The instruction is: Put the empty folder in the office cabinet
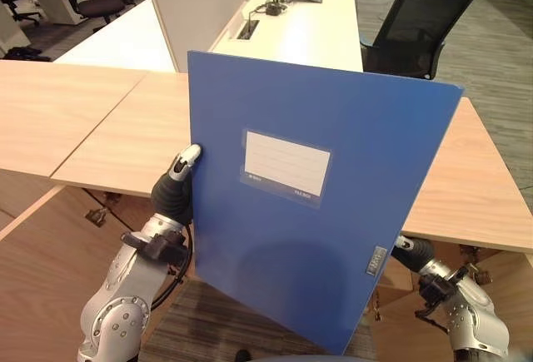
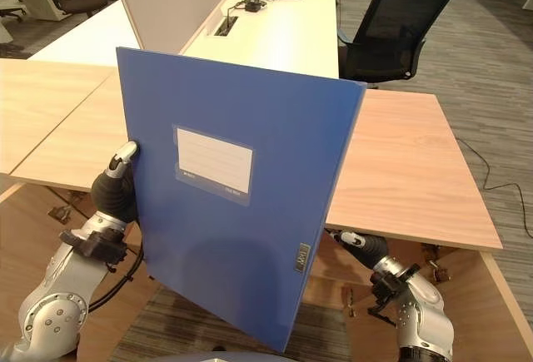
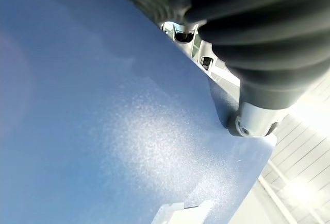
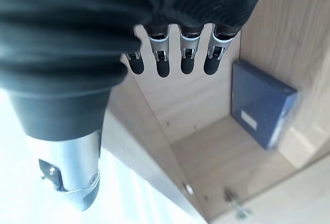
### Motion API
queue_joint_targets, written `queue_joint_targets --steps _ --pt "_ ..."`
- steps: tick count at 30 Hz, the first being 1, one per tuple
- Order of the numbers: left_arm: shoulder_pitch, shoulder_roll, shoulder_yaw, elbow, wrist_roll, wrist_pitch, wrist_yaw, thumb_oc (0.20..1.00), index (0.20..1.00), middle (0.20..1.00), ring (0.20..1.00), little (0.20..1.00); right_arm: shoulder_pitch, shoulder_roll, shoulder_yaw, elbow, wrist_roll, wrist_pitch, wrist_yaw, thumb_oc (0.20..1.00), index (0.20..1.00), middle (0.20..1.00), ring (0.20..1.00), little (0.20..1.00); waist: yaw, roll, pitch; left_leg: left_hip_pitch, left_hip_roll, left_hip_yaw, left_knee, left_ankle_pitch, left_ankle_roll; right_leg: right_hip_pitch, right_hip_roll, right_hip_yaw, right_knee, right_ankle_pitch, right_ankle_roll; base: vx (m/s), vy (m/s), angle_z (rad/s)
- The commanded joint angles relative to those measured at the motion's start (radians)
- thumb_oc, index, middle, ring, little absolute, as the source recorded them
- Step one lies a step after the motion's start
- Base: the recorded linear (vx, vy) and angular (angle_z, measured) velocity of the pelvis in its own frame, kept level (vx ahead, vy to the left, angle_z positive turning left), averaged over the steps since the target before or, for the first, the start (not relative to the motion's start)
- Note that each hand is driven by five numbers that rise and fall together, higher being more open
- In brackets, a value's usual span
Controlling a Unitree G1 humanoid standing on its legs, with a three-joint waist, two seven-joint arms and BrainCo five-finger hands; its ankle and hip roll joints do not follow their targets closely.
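Right in front of you, closest of all, is the big blue folder (image 1: 316, 204), standing up on end and tipped a little, with a pale label (image 1: 286, 165) on its front and a small grey tab (image 1: 374, 260) near its lower right edge. It is up in the air in front of the wooden desk (image 1: 100, 121), not in the cabinet. On the left, your left hand (image 1: 176, 185) has hold of the folder's left edge: the thumb lies on the front of the cover, and in the left wrist view you see that thumb (image 3: 253, 123) pressed on the blue cover. The other fingers are behind the folder, so you cannot see them. Go to the right and you find your right hand (image 2: 360, 244) low down, just past the folder's lower right edge; you cannot tell if it touches the folder. In the right wrist view its fingers (image 4: 186, 54) are fully open and its thumb (image 4: 69, 170) sticks out apart, and they hold nothing. Past those fingers you see the open wooden cabinet (image 4: 206, 147), with another blue folder (image 4: 263, 103) standing inside it against the wall. Far back on the right, a black office chair (image 1: 412, 33) sits by a long white desk (image 1: 291, 33).
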State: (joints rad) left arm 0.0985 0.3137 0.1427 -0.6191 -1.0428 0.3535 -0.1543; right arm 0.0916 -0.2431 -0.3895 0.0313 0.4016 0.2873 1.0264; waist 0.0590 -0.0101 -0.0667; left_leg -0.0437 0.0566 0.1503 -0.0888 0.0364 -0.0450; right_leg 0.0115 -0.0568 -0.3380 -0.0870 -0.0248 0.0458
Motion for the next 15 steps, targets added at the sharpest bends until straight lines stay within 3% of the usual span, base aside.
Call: queue_joint_targets --steps 1,4,8,9,10,12,15 --pt "-0.032 0.003 0.071 0.033 -0.03 -0.018 -0.048 0.2 0.2 0.2 0.2 0.2 -0.008 -0.085 0.03 -0.087 -0.042 -0.014 0.142 1.0 1.0 1.0 1.0 1.0 -0.011 -0.029 -0.053 0.044 -0.039 -0.057 0.002 -0.102 0.049 -0.031 0.017 0.05 0.0 -0.025 0.012 0.0 0.0 0.0" --pt "-0.04 0.019 0.077 0.044 -0.043 -0.012 -0.042 0.2 0.2 0.2 0.2 0.2 0.014 -0.142 0.08 -0.12 -0.063 -0.003 0.167 1.0 1.0 1.0 1.0 1.0 -0.016 -0.028 -0.051 0.048 -0.037 -0.054 0.002 -0.105 0.047 -0.027 0.017 0.05 0.0 -0.03 0.013 0.0 0.0 0.0" --pt "-0.088 0.078 0.042 0.07 -0.093 -0.022 0.006 0.2 0.2 0.2 0.2 0.2 0.059 -0.354 0.28 -0.19 -0.143 0.021 0.236 1.0 1.0 1.0 1.0 1.0 -0.012 -0.036 -0.041 0.051 -0.033 -0.047 0.002 -0.103 0.046 -0.028 0.019 0.048 0.0 -0.033 0.011 -0.01 -0.02 -0.02" --pt "-0.088 0.076 0.044 0.071 -0.096 -0.024 0.009 0.2 0.2 0.2 0.2 0.2 0.06 -0.357 0.284 -0.195 -0.146 0.023 0.236 1.0 1.0 1.0 1.0 1.0 -0.014 -0.033 -0.042 0.052 -0.033 -0.045 0.002 -0.103 0.046 -0.027 0.019 0.048 0.0 -0.033 0.011 0.0 0.0 0.0" --pt "-0.111 0.095 0.021 0.079 -0.11 -0.032 0.031 0.2 0.2 0.2 0.2 0.2 0.068 -0.438 0.368 -0.209 -0.19 0.035 0.25 1.0 1.0 1.0 1.0 1.0 -0.01 -0.036 -0.04 0.052 -0.033 -0.044 0.002 -0.099 0.045 -0.028 0.019 0.046 0.0 -0.03 0.009 0.0 0.0 0.0" --pt "-0.138 0.1 -0.01 0.085 -0.123 -0.043 0.057 0.2 0.2 0.2 0.2 0.2 0.051 -0.504 0.473 -0.21 -0.253 0.055 0.248 1.0 1.0 1.0 1.0 1.0 -0.004 -0.036 -0.04 0.055 -0.033 -0.042 0.002 -0.101 0.045 -0.026 0.02 0.043 0.0 -0.031 0.009 0.0 0.0 0.0" --pt "-0.156 0.094 -0.029 0.083 -0.132 -0.048 0.077 0.2 0.2 0.2 0.2 0.2 0.006 -0.543 0.587 -0.207 -0.32 0.08 0.245 1.0 1.0 1.0 1.0 1.0 0.002 -0.035 -0.036 0.057 -0.032 -0.041 0.002 -0.1 0.045 -0.025 0.019 0.044 0.0 -0.028 0.009 0.0 0.0 0.0"
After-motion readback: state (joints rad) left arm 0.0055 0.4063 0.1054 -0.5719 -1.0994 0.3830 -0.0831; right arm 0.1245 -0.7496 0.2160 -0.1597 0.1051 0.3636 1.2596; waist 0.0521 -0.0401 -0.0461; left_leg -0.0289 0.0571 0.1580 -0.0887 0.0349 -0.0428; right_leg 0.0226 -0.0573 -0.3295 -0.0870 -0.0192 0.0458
